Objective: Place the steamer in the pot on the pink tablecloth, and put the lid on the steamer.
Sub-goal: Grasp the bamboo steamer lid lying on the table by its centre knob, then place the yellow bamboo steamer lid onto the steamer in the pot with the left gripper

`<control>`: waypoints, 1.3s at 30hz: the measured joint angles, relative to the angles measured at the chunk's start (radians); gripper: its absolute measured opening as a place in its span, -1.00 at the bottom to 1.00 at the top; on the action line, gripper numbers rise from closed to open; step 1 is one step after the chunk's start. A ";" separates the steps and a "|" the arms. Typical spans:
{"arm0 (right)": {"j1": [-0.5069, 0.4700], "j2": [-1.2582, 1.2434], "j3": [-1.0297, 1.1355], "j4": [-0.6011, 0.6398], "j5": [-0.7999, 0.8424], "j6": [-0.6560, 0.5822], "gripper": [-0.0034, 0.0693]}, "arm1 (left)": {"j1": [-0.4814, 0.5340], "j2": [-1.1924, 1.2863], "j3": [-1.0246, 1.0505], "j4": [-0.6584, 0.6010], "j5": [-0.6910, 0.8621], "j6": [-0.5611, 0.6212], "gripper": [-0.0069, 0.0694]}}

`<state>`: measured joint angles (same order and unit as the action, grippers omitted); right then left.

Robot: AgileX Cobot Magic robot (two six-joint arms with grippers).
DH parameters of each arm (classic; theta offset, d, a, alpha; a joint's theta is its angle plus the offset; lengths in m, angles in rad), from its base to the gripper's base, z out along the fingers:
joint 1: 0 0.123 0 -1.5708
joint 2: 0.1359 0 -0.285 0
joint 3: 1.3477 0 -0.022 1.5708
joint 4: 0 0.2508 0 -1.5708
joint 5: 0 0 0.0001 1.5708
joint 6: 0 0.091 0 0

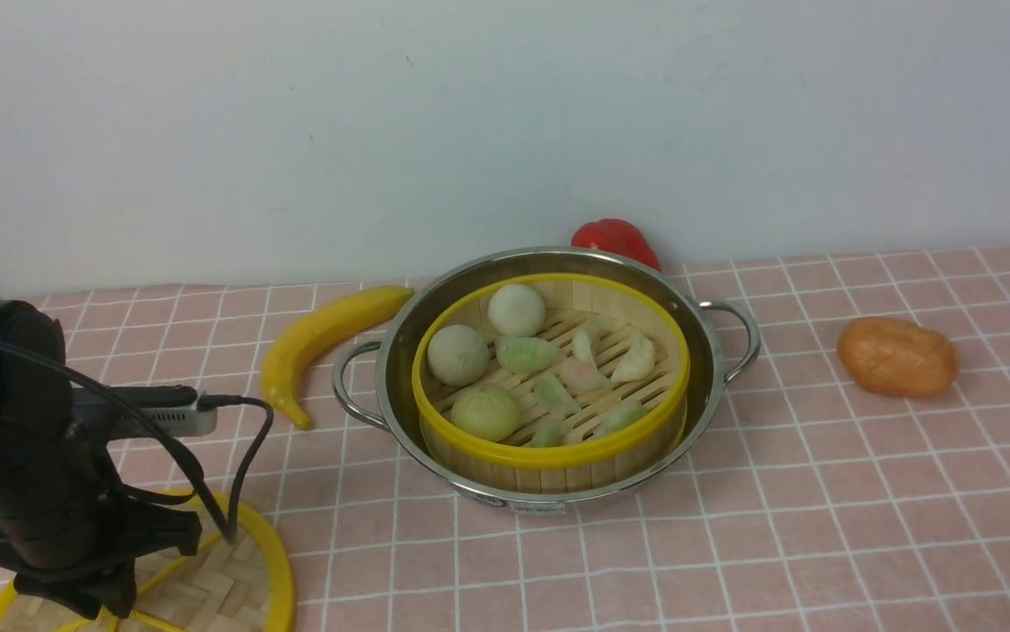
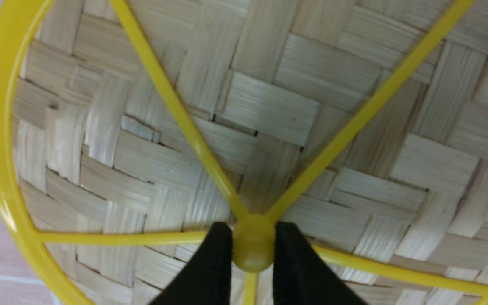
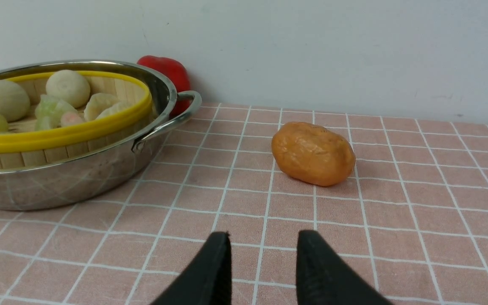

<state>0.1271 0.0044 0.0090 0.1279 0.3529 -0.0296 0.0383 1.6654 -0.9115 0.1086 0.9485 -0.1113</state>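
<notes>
- Pale grey wall (image 1: 505,132) behind; a pink tablecloth (image 1: 820,527) with white grid lines covers the table.
- The steel pot (image 1: 399,360) stands mid-cloth, loop handles out to each side.
- The steamer (image 1: 548,456) sits inside the pot, its yellow rim just above the pot's edge.
- The lid (image 1: 206,588) lies on the cloth at the near left, well apart from the pot.
- A yellow banana (image 1: 329,329) lies left of the pot, an orange lump (image 1: 897,356) (perhaps a potato) right of it, and a red pepper (image 1: 614,239) behind.
- Three round buns (image 1: 516,309) and several dumplings (image 1: 526,354) rest on the steamer's slats.
- The left gripper (image 2: 252,237) has its jaws clenched on the lid's yellow hub (image 2: 253,250).
- The right gripper (image 3: 263,241) is held nearly level, well above bare cloth, jaws released.
</notes>
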 joint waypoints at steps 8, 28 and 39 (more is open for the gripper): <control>0.000 0.000 0.000 0.000 0.000 0.000 -0.24 | 0.000 0.000 0.000 0.000 0.030 -0.002 -0.52; 0.000 0.000 0.000 0.000 -0.002 0.000 -0.24 | 0.000 -0.110 -0.257 0.000 0.256 0.127 -0.52; 0.000 0.000 0.000 0.000 -0.002 0.000 -0.24 | -0.023 -0.093 -0.492 -0.142 0.275 0.264 -0.52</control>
<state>0.1271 0.0044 0.0090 0.1279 0.3504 -0.0296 0.0154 1.5723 -1.4038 -0.0338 1.2235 0.1528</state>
